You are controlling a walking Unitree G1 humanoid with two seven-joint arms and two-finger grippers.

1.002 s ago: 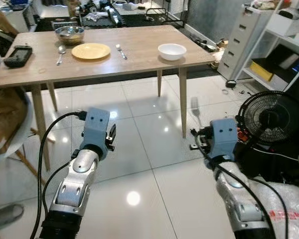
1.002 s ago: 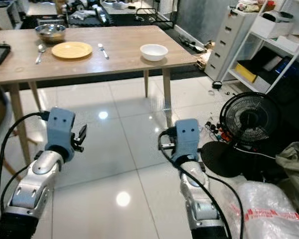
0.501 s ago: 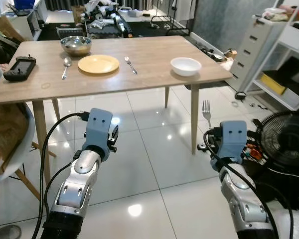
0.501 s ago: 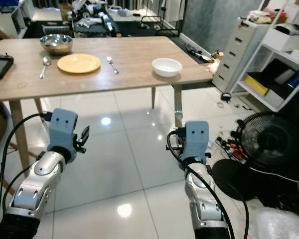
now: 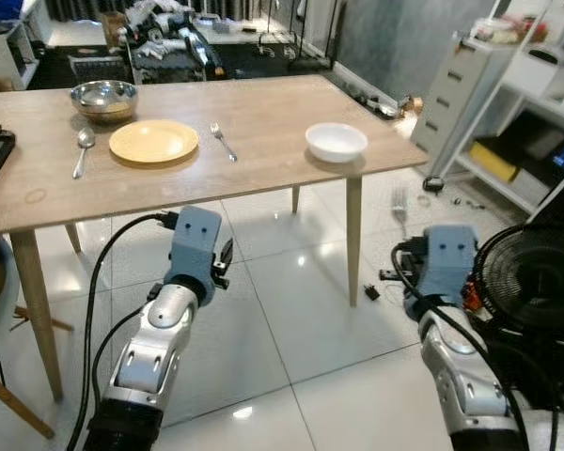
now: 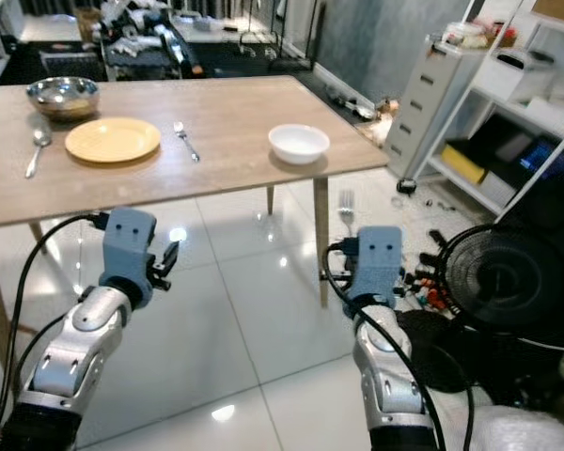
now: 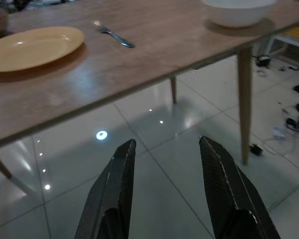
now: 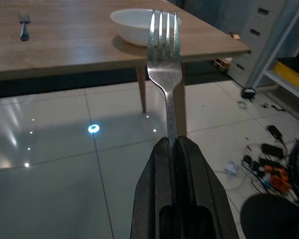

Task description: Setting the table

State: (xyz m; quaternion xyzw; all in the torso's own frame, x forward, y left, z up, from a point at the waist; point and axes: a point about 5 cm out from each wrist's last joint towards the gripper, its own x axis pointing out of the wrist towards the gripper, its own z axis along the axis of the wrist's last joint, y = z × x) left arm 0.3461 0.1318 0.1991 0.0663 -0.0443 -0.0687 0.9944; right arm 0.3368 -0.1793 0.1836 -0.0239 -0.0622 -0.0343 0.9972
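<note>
The right pincer (image 8: 172, 144) is squeezing a fork (image 8: 164, 59), tines up, to carry it toward the white bowl (image 5: 336, 142). The left pincer (image 7: 167, 164) is hanging spread and holding nothing, below the surface (image 5: 263, 113) near the plate.

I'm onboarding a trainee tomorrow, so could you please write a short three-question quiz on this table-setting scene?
1. True or false: the right hand is shut on a fork.
2. Which lies between the yellow plate and the white bowl? A) spoon B) table fork C) metal bowl
3. The left hand is ____ (open/shut).

Key: 1 true; 2 B; 3 open.
</note>
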